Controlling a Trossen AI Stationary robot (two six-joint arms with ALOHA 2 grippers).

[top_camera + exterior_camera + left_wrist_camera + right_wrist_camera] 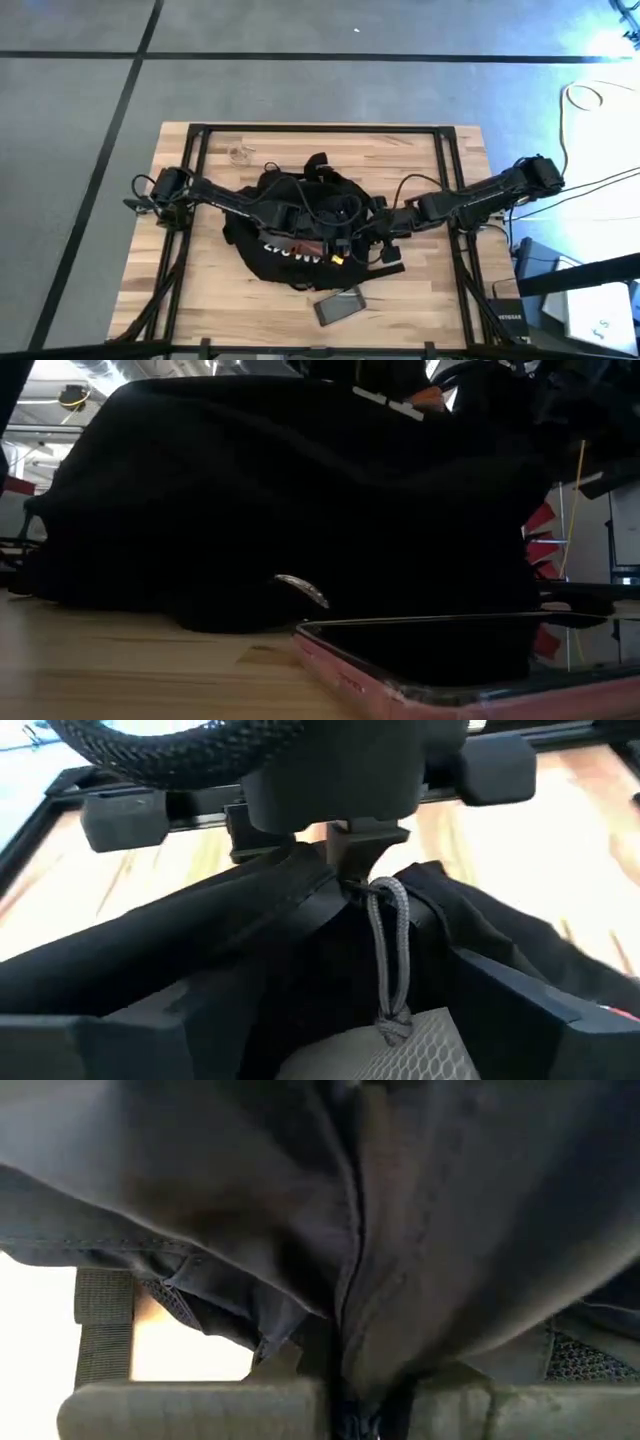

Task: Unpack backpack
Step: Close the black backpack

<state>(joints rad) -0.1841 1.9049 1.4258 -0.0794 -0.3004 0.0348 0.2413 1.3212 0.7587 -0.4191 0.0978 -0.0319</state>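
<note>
Both arms are stretched inward over the backpack (300, 235), and the right gripper holds its dark fabric.

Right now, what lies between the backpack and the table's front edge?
In the high view, a dark phone in a pink case lies flat on the wood just in front of the backpack; the low view shows it too.
</note>
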